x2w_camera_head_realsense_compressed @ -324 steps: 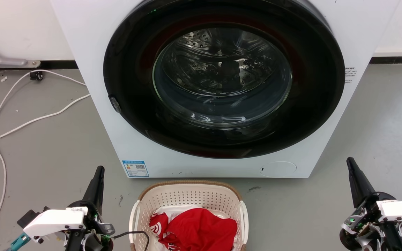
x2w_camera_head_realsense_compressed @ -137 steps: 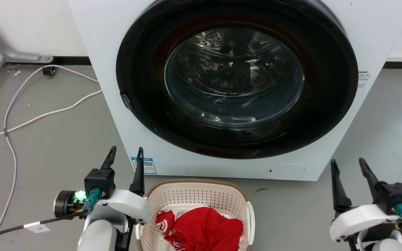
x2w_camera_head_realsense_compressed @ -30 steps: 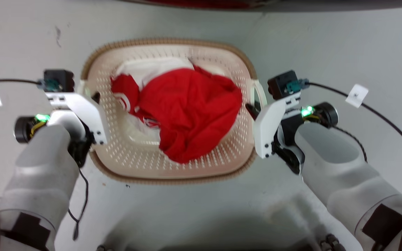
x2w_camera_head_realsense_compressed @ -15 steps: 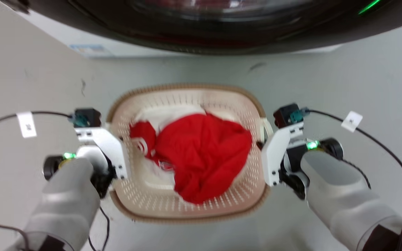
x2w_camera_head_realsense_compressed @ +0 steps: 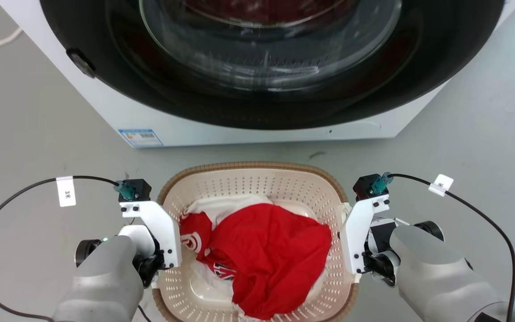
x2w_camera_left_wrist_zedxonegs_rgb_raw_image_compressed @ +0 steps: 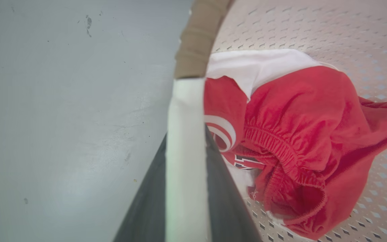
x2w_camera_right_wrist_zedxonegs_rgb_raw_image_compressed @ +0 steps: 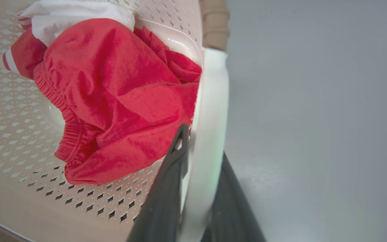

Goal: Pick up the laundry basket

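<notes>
Pinched between the fingers of the left gripper [x2w_camera_left_wrist_zedxonegs_rgb_raw_image_compressed: 186, 134] and right gripper [x2w_camera_right_wrist_zedxonegs_rgb_raw_image_compressed: 203, 144]: both side handles [x2w_camera_left_wrist_zedxonegs_rgb_raw_image_compressed: 185, 107] of the laundry basket [x2w_camera_head_realsense_compressed: 248, 166]. Raise evenly, keeping the rim level.

Pale grey forearms [x2w_camera_head_realsense_compressed: 436, 277], white wrist brackets [x2w_camera_head_realsense_compressed: 159, 228].
Tagged black cables [x2w_camera_head_realsense_compressed: 476, 205], teal plugs [x2w_camera_head_realsense_compressed: 127, 191]; the left gripper [x2w_camera_left_wrist_zedxonegs_rgb_raw_image_compressed: 186, 134] has dark fingers [x2w_camera_left_wrist_zedxonegs_rgb_raw_image_compressed: 144, 211].

White cable tag [x2w_camera_head_realsense_compressed: 65, 191] reads "3米" (roughly); washing machine's blue sticker [x2w_camera_head_realsense_compressed: 140, 137] is unreadable.
</notes>
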Available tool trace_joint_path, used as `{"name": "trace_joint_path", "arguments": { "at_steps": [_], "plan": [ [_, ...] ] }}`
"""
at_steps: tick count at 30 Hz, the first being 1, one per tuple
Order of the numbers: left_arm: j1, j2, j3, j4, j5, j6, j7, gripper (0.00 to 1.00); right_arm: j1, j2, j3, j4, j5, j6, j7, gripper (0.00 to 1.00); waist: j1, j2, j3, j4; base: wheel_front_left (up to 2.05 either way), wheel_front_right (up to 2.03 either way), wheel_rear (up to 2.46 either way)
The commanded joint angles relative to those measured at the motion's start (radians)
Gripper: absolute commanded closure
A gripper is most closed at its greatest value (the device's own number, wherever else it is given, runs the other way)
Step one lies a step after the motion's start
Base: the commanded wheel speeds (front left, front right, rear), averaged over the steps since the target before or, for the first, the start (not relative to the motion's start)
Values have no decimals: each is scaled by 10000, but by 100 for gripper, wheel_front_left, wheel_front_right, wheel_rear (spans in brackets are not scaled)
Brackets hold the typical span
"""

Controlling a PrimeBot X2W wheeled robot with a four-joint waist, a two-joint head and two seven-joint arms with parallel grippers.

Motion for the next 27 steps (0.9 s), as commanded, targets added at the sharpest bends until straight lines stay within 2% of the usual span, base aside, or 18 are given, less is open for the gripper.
{"name": "trace_joint_path", "arguments": {
  "at_steps": [1,14,27],
  "plan": [
    [43,-457,-123,-157,-92,-133,223,100,45,501,74,-198,125,191,223,100,2,-1,-528,-30,0,0,0],
    [-136,-496,-513,37,-406,-131,1879,100,-251,462,195,85,659,190,1940,100,2,-1,-1961,-120,0,0,0],
    [-382,-725,-812,106,-596,-133,3033,100,-659,406,236,396,809,191,2730,100,2,-1,-2777,-120,0,0,0]
  ]
}}
